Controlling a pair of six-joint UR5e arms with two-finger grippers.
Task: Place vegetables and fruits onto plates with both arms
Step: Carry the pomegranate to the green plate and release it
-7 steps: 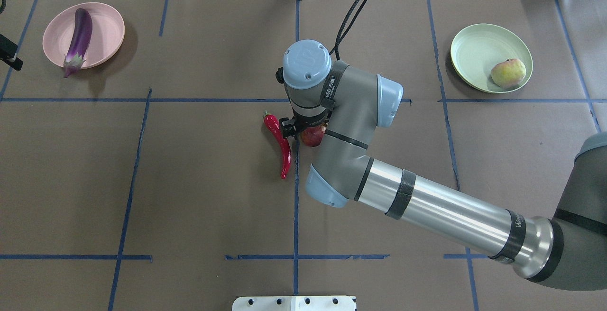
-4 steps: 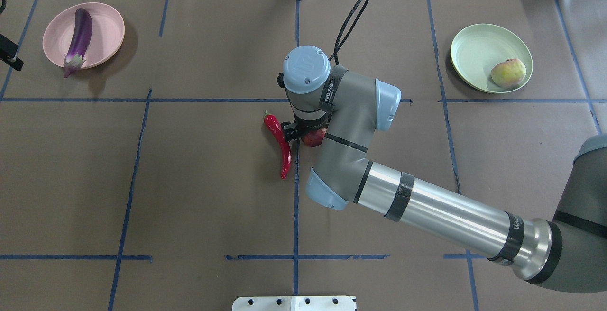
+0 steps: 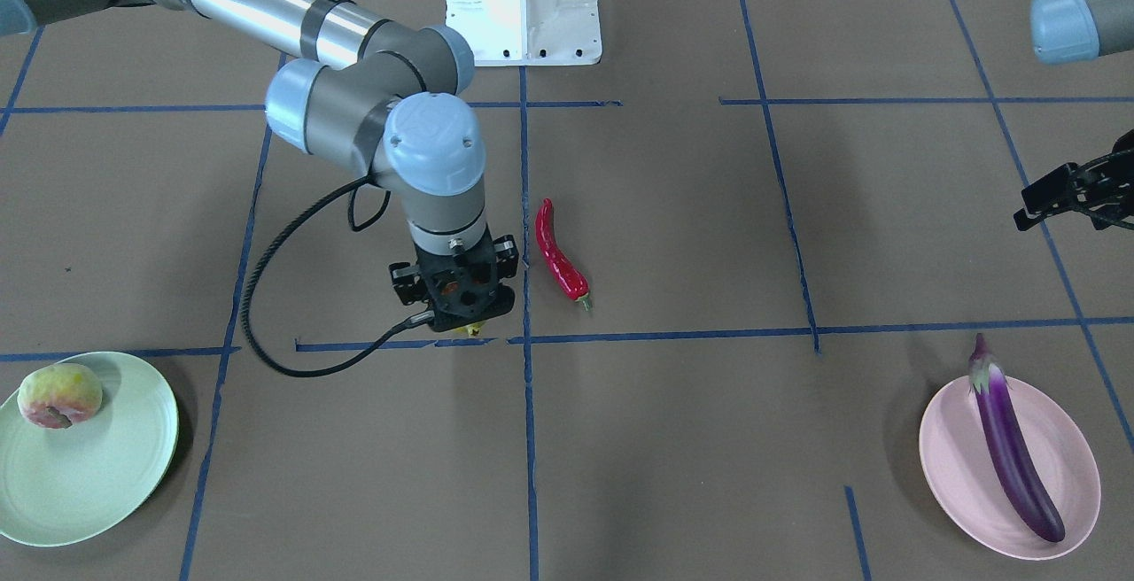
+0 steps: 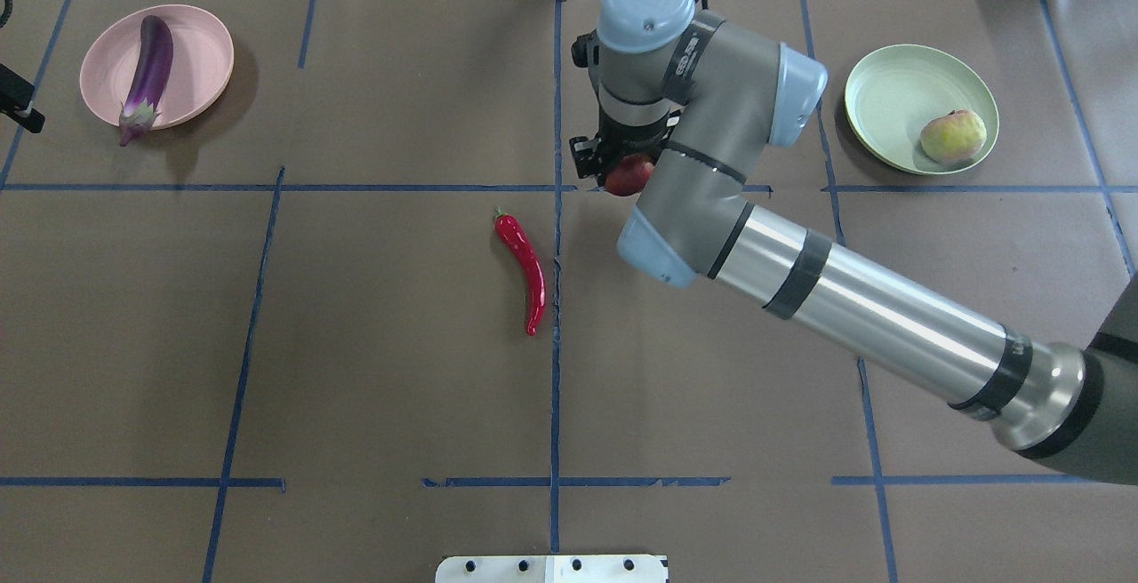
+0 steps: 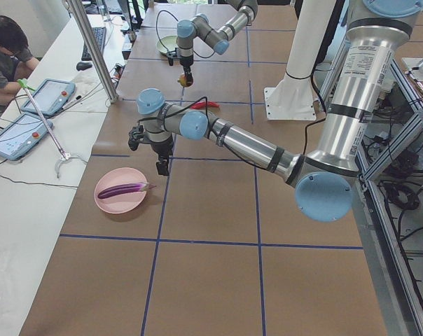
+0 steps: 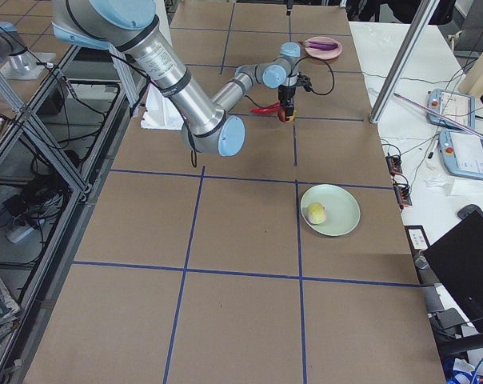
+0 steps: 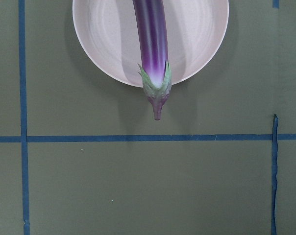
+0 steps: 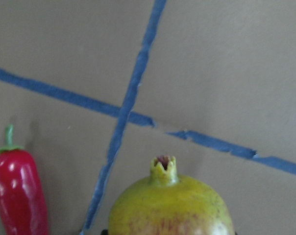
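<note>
- Right gripper [image 3: 461,298], front-facing view: points straight down, jaws clamped on the pomegranate [image 3: 470,329]. Only a yellowish sliver of the fruit shows below the black fingers, close to a blue tape line [image 3: 673,332]. Chili pepper [image 3: 560,255] lies on the table [image 3: 673,209] just beside the gripper, not touching it. Peach [image 3: 60,395] sits on the green plate [image 3: 89,484]. Eggplant [image 3: 1010,444] lies across the pink plate [image 3: 952,439]. Left gripper [image 3: 1063,196] at the view's right edge; open or closed, cannot tell.
- Overhead view: right gripper [image 4: 622,165] grips the pomegranate [image 4: 629,177], partly hidden under the right arm [image 4: 853,299]. Chili pepper [image 4: 524,267] near table centre, between the plates. Peach [image 4: 953,136] at the edge of the green plate [image 4: 889,90]. Eggplant [image 4: 149,67] on the pink plate [image 4: 200,59], stem end past the rim. Left gripper [image 4: 18,101]: only a black piece at the left edge.
- Left side view: far right gripper [image 5: 185,75] carries the pomegranate [image 5: 188,82] clear of the table. Near left gripper [image 5: 162,168] hangs just beside the pink plate [image 5: 117,203] with the eggplant [image 5: 124,189]. Operator [image 5: 5,49] seated at the side bench.
- Right side view: right gripper [image 6: 285,108] with pomegranate [image 6: 285,117]; chili pepper [image 6: 261,108] beside it. Peach [image 6: 315,213] on green plate [image 6: 341,210].
- Left wrist view: eggplant [image 7: 152,39] on pink plate [image 7: 99,39], green-capped stem overhanging the rim. No read on the jaws.
- Right wrist view: pomegranate [image 8: 172,208] at bottom centre, crown pointing sideways. Chili pepper [image 8: 18,196] stem end at lower left. Tape lines [image 8: 132,93] cross on the table.
</note>
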